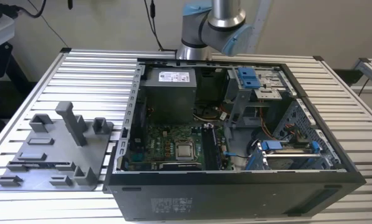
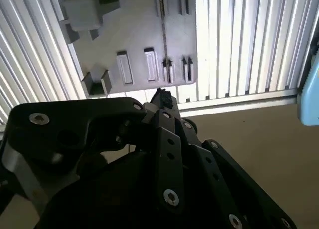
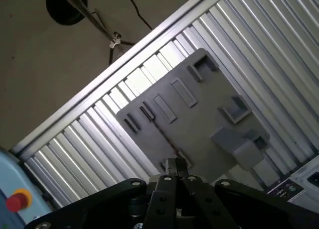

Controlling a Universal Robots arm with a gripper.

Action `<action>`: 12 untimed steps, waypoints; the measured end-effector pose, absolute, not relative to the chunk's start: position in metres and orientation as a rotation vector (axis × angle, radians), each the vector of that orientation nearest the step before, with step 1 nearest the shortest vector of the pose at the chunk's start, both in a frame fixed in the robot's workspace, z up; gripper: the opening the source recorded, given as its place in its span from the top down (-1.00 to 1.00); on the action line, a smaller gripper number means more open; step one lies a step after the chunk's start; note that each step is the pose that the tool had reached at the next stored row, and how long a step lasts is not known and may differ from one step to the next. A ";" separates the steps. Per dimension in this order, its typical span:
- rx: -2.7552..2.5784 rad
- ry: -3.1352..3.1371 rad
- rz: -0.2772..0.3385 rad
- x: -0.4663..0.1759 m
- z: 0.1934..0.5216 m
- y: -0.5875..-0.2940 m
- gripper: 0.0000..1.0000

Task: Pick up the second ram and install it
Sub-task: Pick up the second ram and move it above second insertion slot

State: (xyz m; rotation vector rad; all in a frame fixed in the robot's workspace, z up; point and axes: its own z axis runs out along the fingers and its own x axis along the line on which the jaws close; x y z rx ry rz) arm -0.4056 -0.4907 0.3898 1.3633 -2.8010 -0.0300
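Gripper [image 3: 175, 165] jaws pinched shut, well above the tray [image 3: 199, 124] near the edge of the table [image 3: 279, 50]; the exterior view adds the open computer [image 1: 235, 196] beside it.

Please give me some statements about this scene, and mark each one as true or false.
1. The computer case lies open on the slatted table. True.
2. The grey tray lies inside the case. False: it lies on the table, at the exterior view's left of the case.
3. The gripper holds the second ram. False: the ram sits edge-on in a slot of the tray.
4. In both wrist views the gripper points toward the tray. True.
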 end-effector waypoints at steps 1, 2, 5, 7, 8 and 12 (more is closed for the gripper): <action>1.389 -2.789 -0.028 -0.406 0.390 -0.491 0.79; 1.414 -2.777 -0.026 -0.406 0.390 -0.491 0.79; 1.490 -2.738 -0.022 -0.406 0.390 -0.491 0.79; 1.541 -2.710 -0.021 -0.406 0.389 -0.491 0.79; 1.565 -2.696 -0.020 -0.406 0.389 -0.491 0.79; 1.661 -2.638 -0.019 -0.406 0.389 -0.491 0.79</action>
